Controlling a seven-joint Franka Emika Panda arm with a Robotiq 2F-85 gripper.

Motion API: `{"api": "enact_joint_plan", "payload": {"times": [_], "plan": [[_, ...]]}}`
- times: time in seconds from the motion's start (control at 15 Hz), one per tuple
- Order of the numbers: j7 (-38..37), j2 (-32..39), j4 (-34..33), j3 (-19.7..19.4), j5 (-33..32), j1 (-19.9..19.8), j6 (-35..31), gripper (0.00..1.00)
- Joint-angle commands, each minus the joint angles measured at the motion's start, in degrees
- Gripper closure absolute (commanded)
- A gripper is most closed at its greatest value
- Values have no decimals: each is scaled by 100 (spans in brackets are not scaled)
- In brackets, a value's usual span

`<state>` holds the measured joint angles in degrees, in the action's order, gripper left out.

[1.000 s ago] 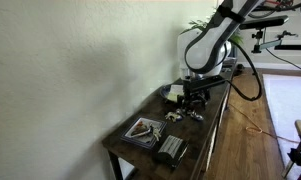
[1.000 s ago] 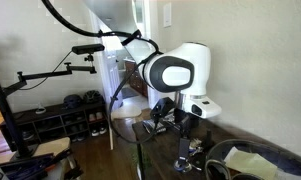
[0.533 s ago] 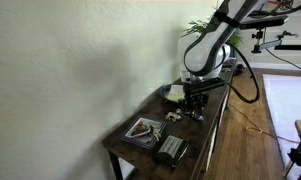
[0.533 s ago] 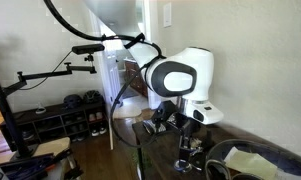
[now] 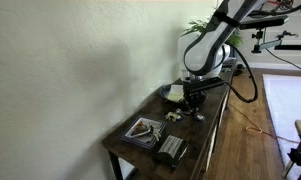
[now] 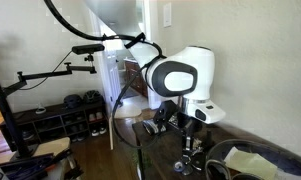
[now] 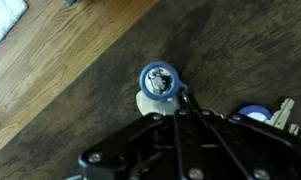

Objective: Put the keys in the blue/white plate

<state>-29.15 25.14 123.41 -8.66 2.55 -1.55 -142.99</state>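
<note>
Narrow tabletop (image 5: pixel 155 108), shut in by wall (image 5: pixel 60 70) along one long edge; floor side open. Black box (image 5: pixel 171 150) just beside blue/white plate (image 5: pixel 143 130) on floor side, blocking low entry there; open from above. Round dish (image 6: pixel 248 160) and small blue-rimmed key tag (image 7: pixel 160 82) crowding the arm end.

Bent over in a high arch, with the thick white arm (image 5: pixel 204 50) curving down from above in both exterior views. Ending in the dark gripper (image 5: pixel 194 106), pointed straight downwards and held low, close under the big white wrist joint (image 6: pixel 180 75). Seen in the wrist view with the fingers (image 7: pixel 178 118) drawn together into one narrow tip. Not possible to tell whether clamped on anything.
</note>
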Motion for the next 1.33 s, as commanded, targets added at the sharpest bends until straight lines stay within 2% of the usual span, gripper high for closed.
{"api": "enact_joint_plan", "payload": {"times": [0.0,0.73,1.27], "plan": [[172,-30,53,-38,58,18,-139,97],[213,-728,296,-75,-135,105,90,96],[82,-908,116,-10,-548,320,195,97]]}}
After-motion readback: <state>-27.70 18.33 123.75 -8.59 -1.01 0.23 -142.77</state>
